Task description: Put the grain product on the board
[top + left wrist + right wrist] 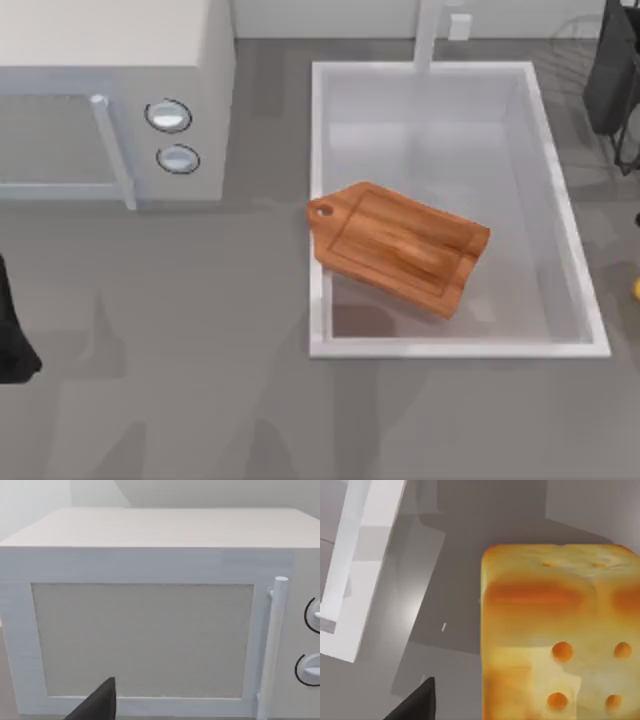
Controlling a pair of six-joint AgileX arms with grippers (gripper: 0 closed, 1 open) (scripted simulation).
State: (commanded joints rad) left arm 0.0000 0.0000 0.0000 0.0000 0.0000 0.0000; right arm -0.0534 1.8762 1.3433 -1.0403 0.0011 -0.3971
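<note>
I am hovering my right claw point(420, 700) close over the grain product point(560, 635) on the worktop point(200, 380), grip state impossible to tell, while the board point(400, 245) is lying bare in the sink point(575, 260), so everything remains.

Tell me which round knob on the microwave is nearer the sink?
The lower knob: it sits slightly closer to the sink than the upper knob on the microwave.

The board point(403, 248) lies tilted in the sink point(320, 150), its handle touching the sink's left rim, right of the microwave point(110, 95).
</note>
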